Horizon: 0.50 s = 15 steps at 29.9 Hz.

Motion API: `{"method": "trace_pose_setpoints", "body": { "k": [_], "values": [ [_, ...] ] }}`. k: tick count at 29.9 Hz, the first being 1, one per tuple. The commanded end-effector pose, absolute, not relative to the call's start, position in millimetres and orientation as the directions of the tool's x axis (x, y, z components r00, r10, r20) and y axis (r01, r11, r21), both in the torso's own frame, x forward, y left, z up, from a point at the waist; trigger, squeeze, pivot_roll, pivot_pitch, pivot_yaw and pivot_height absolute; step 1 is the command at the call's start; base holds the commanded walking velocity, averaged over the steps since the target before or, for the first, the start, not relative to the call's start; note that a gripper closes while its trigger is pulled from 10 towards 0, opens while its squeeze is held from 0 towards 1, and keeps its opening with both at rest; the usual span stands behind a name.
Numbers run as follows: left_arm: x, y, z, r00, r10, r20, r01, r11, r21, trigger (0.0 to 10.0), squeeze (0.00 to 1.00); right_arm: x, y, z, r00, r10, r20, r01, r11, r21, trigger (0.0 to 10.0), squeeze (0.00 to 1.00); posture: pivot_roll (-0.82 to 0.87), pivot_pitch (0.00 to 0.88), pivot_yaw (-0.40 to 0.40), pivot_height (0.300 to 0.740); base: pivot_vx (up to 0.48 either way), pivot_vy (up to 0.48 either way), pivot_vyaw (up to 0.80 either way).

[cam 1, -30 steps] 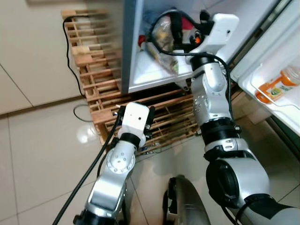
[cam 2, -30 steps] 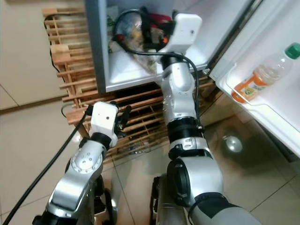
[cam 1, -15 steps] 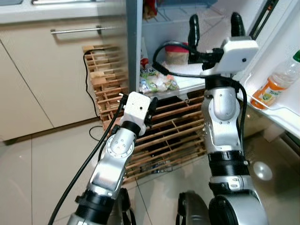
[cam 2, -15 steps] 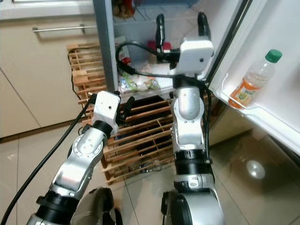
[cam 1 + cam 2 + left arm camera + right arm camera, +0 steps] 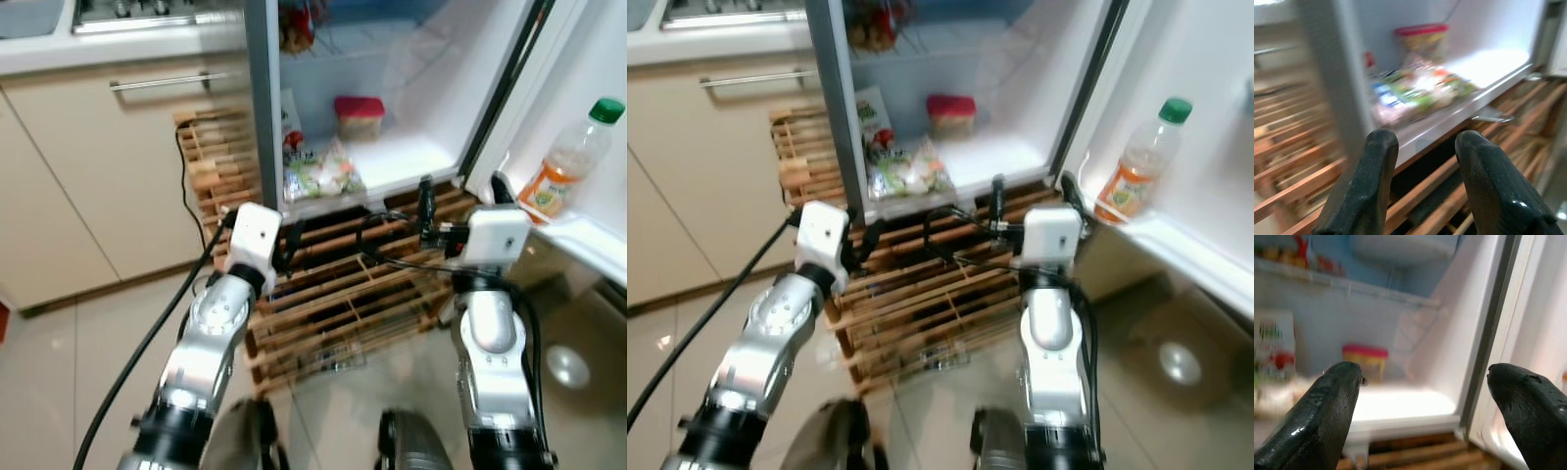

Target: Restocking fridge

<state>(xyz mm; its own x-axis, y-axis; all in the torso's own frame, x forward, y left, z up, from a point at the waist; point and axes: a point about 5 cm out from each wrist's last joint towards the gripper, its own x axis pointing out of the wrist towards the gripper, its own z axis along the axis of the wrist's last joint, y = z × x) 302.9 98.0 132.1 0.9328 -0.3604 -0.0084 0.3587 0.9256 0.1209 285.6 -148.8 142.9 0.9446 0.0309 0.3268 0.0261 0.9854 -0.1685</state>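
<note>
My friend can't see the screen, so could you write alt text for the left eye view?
An open fridge stands on a wooden pallet, with a red-lidded container and a bag of food on its bottom shelf and an orange drink bottle in the door. Below, the robot's left gripper and open right gripper hold nothing.

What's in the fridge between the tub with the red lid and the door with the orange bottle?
Nothing. In the left eye view, the white shelf is bare between the red-lidded plastic tub and the door holding the green-capped orange drink bottle.

All views toward open fridge [image 5: 392, 157]
</note>
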Motion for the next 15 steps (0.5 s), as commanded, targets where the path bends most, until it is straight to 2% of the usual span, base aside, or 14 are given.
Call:
{"method": "trace_pose_setpoints", "body": {
  "k": [1,5,6,9,11,12,15],
  "values": [
    [301,109,126,0.938,-0.345,-0.027,0.345,0.931,0.116,10.0,0.00,281,-155,126,0.970,0.023,0.241,0.024,0.982,-0.188,10.0,0.00,-0.08,0.000,0.035,0.652,0.000,0.000,0.00],
    [298,119,120,0.949,-0.313,-0.046,0.316,0.945,0.082,10.0,0.00,278,-159,122,0.976,0.017,0.218,0.026,0.980,-0.195,10.0,0.00,-0.09,0.000,0.031,0.652,0.000,0.000,0.00],
    [293,130,110,0.965,-0.247,-0.087,0.246,0.969,-0.025,10.0,0.00,273,-164,111,0.987,0.017,0.163,0.015,0.981,-0.195,10.0,0.00,-0.08,0.000,0.023,0.652,0.000,0.000,0.00],
    [294,125,109,0.967,-0.239,-0.086,0.234,0.970,-0.063,10.0,0.00,272,-164,105,0.990,0.028,0.137,0.001,0.979,-0.202,10.0,0.00,-0.08,0.000,0.015,0.652,0.000,0.000,0.00],
    [295,121,111,0.966,-0.248,-0.075,0.244,0.968,-0.062,10.0,0.00,273,-163,104,0.990,0.035,0.135,-0.007,0.979,-0.203,10.0,0.00,-0.07,0.000,0.013,0.652,0.000,-0.424,0.00],
    [301,112,115,0.964,-0.260,-0.053,0.257,0.965,-0.046,10.0,0.00,278,-159,103,0.990,0.046,0.130,-0.018,0.979,-0.205,10.0,0.00,-0.08,0.000,0.010,0.652,0.270,-0.394,0.00],
    [306,105,120,0.962,-0.271,-0.031,0.270,0.962,-0.037,10.0,0.00,282,-154,104,0.990,0.057,0.133,-0.029,0.979,-0.201,10.0,0.00,-0.08,0.000,0.011,0.652,0.276,-0.391,0.00]
  ]
}}
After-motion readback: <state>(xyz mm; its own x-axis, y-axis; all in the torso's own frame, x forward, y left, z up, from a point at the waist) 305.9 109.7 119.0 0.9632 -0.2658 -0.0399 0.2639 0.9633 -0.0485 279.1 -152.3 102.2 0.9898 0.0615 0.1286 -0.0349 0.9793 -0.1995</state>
